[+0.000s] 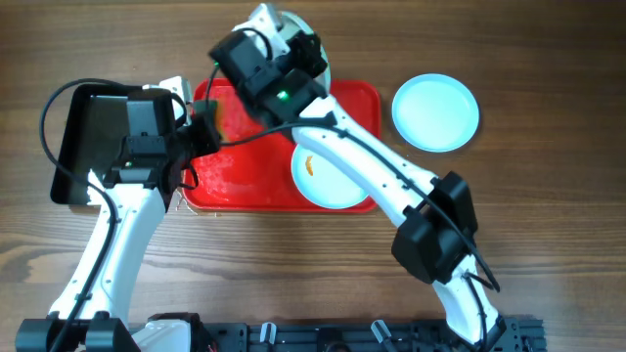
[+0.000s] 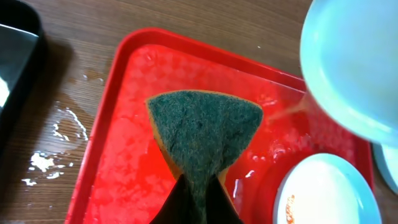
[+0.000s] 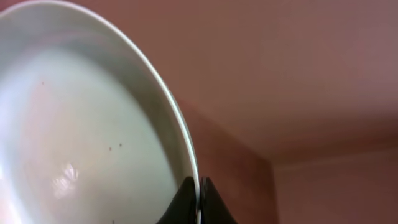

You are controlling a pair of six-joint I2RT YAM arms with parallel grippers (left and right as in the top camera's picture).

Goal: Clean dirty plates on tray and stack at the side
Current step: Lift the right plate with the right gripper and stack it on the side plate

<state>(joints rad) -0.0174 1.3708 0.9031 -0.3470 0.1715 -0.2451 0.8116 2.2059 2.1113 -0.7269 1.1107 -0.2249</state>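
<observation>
right tool (image 3: 198, 190) clamped on plate (image 3: 81, 124) rim, aloft at tray (image 2: 118, 81) 12 o'clock | left tool (image 2: 196, 196) clamped on sponge (image 2: 202, 124) | plate likely stiff, wet-slick, breakable: pinch rim firmly

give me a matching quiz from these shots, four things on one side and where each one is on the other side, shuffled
Things
1. sponge
2. plate with the orange smear
3. plate filling the right wrist view
4. black tray

Places
A. lying on the red tray
B. pinched at its rim by the right gripper
C. beside the red tray, to its left
D. clamped in the left gripper

Pairs: 1-D, 2-A, 3-B, 4-C
</observation>
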